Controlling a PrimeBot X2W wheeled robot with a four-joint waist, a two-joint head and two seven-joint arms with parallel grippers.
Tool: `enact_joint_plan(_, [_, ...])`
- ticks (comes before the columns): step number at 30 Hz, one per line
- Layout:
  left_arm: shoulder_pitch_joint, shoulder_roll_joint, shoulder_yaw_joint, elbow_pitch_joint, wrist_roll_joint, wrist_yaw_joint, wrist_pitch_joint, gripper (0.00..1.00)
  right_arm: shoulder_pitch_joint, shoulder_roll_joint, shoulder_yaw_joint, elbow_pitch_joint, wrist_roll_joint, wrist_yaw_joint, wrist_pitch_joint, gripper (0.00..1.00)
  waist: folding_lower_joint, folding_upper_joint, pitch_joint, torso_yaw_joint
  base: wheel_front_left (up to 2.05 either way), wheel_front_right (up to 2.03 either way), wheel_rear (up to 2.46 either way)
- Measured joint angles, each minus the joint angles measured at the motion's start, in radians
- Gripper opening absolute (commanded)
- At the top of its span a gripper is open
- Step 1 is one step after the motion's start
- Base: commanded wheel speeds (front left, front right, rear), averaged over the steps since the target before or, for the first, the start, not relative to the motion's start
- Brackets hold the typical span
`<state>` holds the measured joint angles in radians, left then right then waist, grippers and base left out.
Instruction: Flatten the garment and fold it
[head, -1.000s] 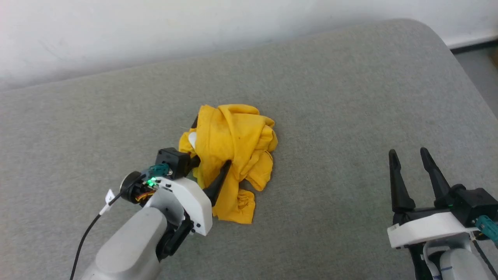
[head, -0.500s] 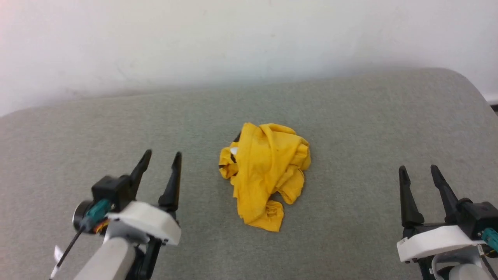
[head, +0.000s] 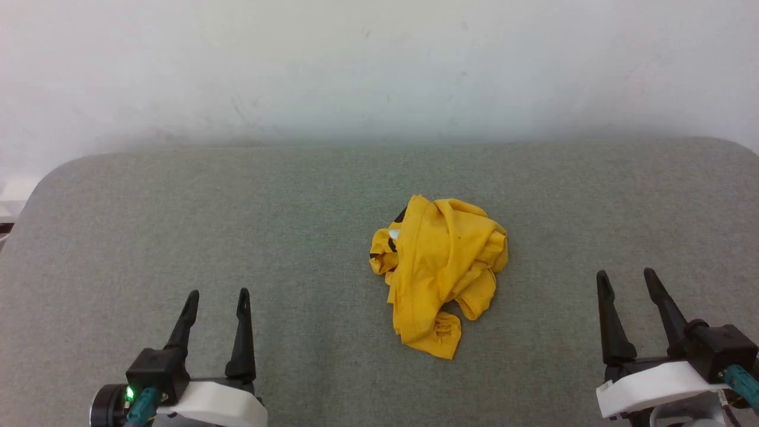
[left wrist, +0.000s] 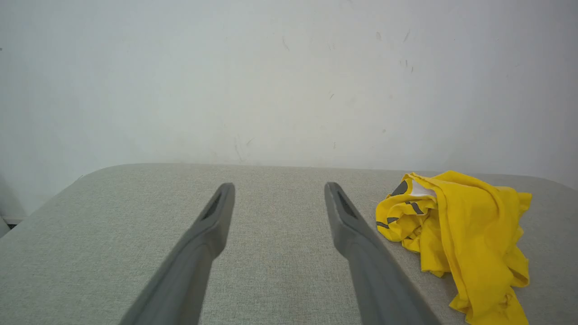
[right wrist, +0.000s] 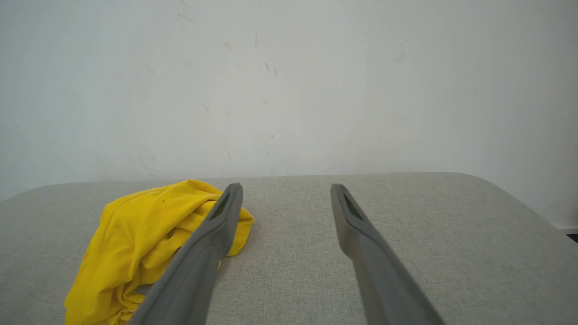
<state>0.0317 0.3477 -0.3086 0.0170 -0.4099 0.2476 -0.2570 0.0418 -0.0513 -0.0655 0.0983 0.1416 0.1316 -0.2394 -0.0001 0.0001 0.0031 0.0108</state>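
**head view.** a yellow t-shirt [head: 442, 267] lies crumpled in a heap on the grey fabric-covered worktop [head: 237, 207], a little right of centre. one loose flap points toward the robot. small black and white bits of print show at the heap's upper left edge. the left end effector [head: 217, 293] stands at the lower left with its two dark fingers parted and nothing between them; it is released. a green light [head: 129, 392] glows on its wrist. the right end effector [head: 625, 274] stands at the lower right, also released and empty. both are well apart from the t-shirt, which lies between them and farther from the robot. a pale wall [head: 356, 71] rises behind the worktop.

**left wrist view.** the left end effector [left wrist: 278, 186] reaches over bare worktop [left wrist: 135, 225], its grey fingers spread wide with only fabric surface between them. the t-shirt [left wrist: 460, 225] sits to the right of the right-hand finger, near it but not touching. black stripes and a white patch show on the fold facing the fingers. the wall [left wrist: 271, 81] carries a few faint scuffs.

**right wrist view.** the right end effector [right wrist: 285, 186] is likewise spread and empty above the worktop [right wrist: 451, 234]. the t-shirt [right wrist: 135, 234] lies at the left. the left-hand finger crosses in front of the heap's right edge in this view. the side of the heap seen here is plain yellow, with a seam running along one fold.
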Motion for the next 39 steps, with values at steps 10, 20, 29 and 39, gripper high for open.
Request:
enact_joint_plan(10, [0.000, -0.078, 0.041, 0.007, 0.050, -0.071, 0.000, 1.00, -0.009, -0.008, 0.039, -0.024, -0.038, 0.000, 0.058, 1.00, 0.0002, 0.0000, 0.026, 0.041, 0.00, 0.00, 0.00])
enact_joint_plan(20, [-0.028, -0.144, 0.078, 0.049, 0.090, -0.128, 0.000, 1.00, -0.131, -0.235, 0.507, -0.060, 0.108, 0.000, 0.546, 1.00, 0.0002, 0.0000, 0.090, 0.102, 0.00, 0.00, 0.00])
enact_joint_plan(29, [-0.073, -0.207, 0.095, 0.089, 0.124, -0.178, 0.000, 1.00, -0.291, -0.298, 0.632, 0.086, 0.214, 0.001, 0.737, 1.00, 0.0002, 0.0000, 0.136, 0.189, 0.00, 0.00, 0.00])
enact_joint_plan(39, [-0.073, -0.235, 0.149, 0.112, 0.157, -0.212, 0.000, 1.00, -0.347, -0.288, 0.632, 0.199, 0.241, 0.001, 0.765, 0.00, 0.0000, 0.0000, 0.157, 0.253, 0.00, 0.00, 0.00])
